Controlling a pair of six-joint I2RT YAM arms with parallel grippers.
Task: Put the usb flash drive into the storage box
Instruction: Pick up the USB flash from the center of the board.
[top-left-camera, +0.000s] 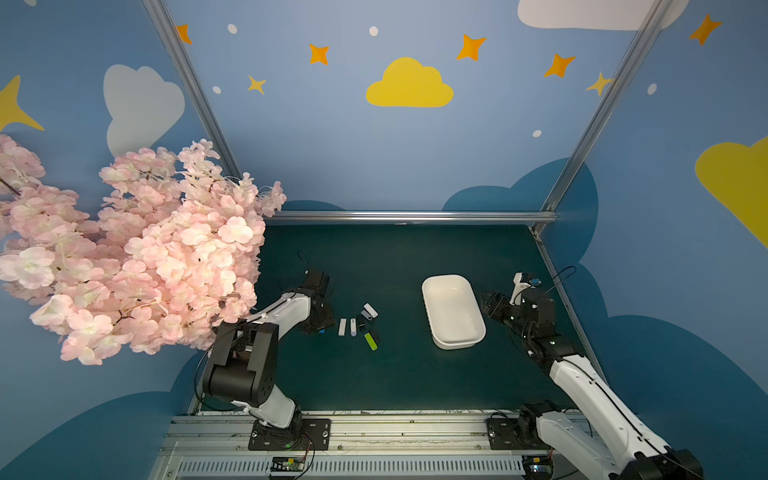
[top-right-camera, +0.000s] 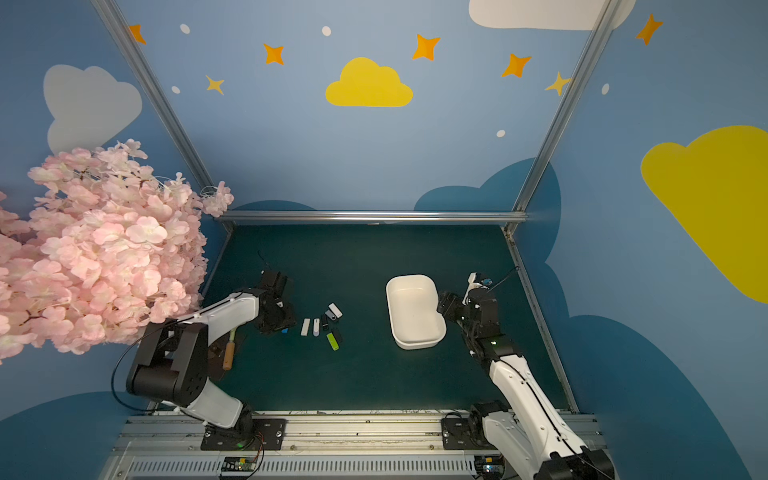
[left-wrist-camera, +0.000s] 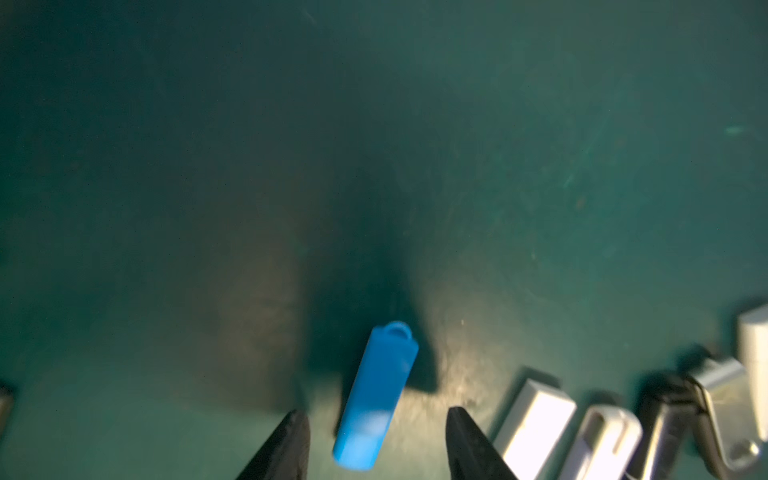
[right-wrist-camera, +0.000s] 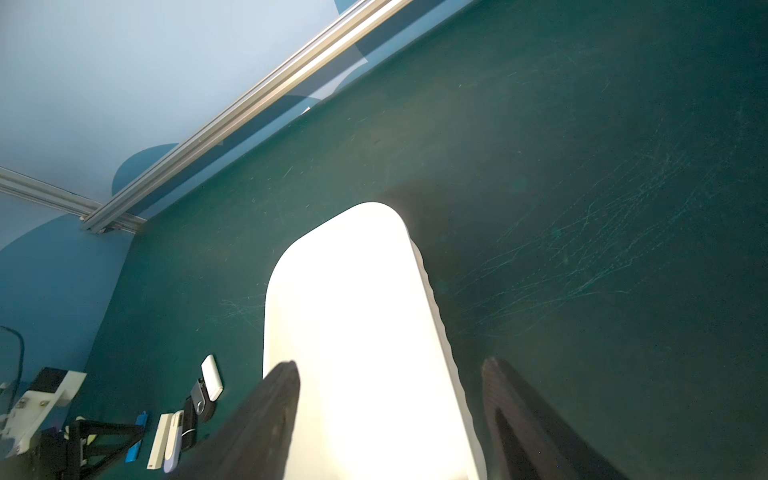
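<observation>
A blue usb flash drive lies on the green mat, at the left end of a row of drives. My left gripper is lowered over it, open, one fingertip on each side with gaps showing. In both top views only a blue sliver shows under that gripper. The storage box is white and empty, to the right. My right gripper is open at the box's right long rim, one finger over the inside and one outside.
More flash drives lie beside the blue one: two white, a green, a white and dark ones. A pink blossom branch overhangs the left arm. A wooden-handled tool lies at the left. An aluminium rail bounds the back.
</observation>
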